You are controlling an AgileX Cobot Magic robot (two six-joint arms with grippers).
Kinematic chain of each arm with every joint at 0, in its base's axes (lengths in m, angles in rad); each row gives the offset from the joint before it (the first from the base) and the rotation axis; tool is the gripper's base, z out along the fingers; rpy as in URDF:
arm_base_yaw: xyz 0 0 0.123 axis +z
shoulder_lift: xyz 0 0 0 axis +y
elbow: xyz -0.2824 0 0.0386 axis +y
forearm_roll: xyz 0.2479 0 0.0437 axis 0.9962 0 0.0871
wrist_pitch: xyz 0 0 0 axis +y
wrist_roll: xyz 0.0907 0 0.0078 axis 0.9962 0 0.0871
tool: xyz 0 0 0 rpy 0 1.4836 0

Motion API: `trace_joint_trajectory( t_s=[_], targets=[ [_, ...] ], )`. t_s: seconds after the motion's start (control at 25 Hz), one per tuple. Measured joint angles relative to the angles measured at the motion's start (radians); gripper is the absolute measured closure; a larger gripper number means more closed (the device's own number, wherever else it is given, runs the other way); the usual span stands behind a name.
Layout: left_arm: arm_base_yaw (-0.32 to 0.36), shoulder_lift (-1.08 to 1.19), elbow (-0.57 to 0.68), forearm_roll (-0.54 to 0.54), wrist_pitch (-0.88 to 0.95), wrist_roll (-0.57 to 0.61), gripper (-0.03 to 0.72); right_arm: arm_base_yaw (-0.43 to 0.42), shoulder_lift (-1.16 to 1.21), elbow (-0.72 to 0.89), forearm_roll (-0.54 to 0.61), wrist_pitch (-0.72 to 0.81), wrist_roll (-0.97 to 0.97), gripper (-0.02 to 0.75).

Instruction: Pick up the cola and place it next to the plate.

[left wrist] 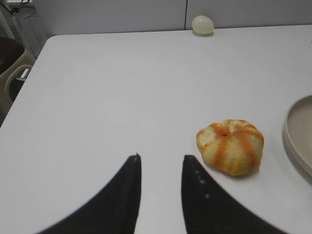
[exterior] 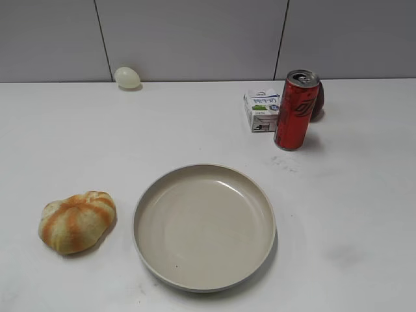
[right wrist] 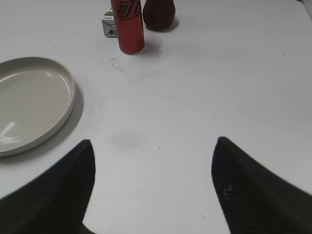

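Note:
The cola (exterior: pixel 297 110) is a tall slim red can standing upright at the back right of the table; it also shows at the top of the right wrist view (right wrist: pixel 127 25). The beige plate (exterior: pixel 205 279) lies at the front centre, empty, and shows in the right wrist view (right wrist: pixel 58 117) and at the edge of the left wrist view (left wrist: pixel 292 141). My right gripper (right wrist: pixel 153 144) is open and empty, well short of the can. My left gripper (left wrist: pixel 161 158) is open and empty, over bare table left of the bread roll. Neither gripper shows in the exterior view.
A small white carton (exterior: pixel 261 110) stands just left of the can and a dark red fruit (exterior: pixel 318 101) just behind it. An orange-striped bread roll (exterior: pixel 77 221) lies left of the plate. A pale egg (exterior: pixel 127 77) rests at the back wall.

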Motion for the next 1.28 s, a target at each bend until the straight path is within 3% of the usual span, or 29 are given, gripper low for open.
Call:
trace_joint_trajectory(
  t_s=[0.48,0.6,0.88,1.04,1.28],
  targets=[
    [0.000,0.000,0.000,0.000,0.000,0.000,0.459,0.000,0.016,-0.005,0.004,-0.009,0.000,0.146],
    [0.000,0.000,0.000,0.000,0.000,0.000,0.459,0.000,0.089,-0.020,0.007,-0.086,0.000,0.146],
    [0.000,0.000,0.000,0.000,0.000,0.000,0.459,0.000,0.411,-0.068,0.034,-0.351,-0.001,0.133],
    [0.000,0.000,0.000,0.000,0.000,0.000,0.459,0.000,0.647,-0.162,0.035,-0.400,-0.001,0.079],
    [0.000,0.000,0.000,0.000,0.000,0.000,0.459,0.000,1.022,-0.380,0.037,-0.415,-0.004,0.078]
  ],
)
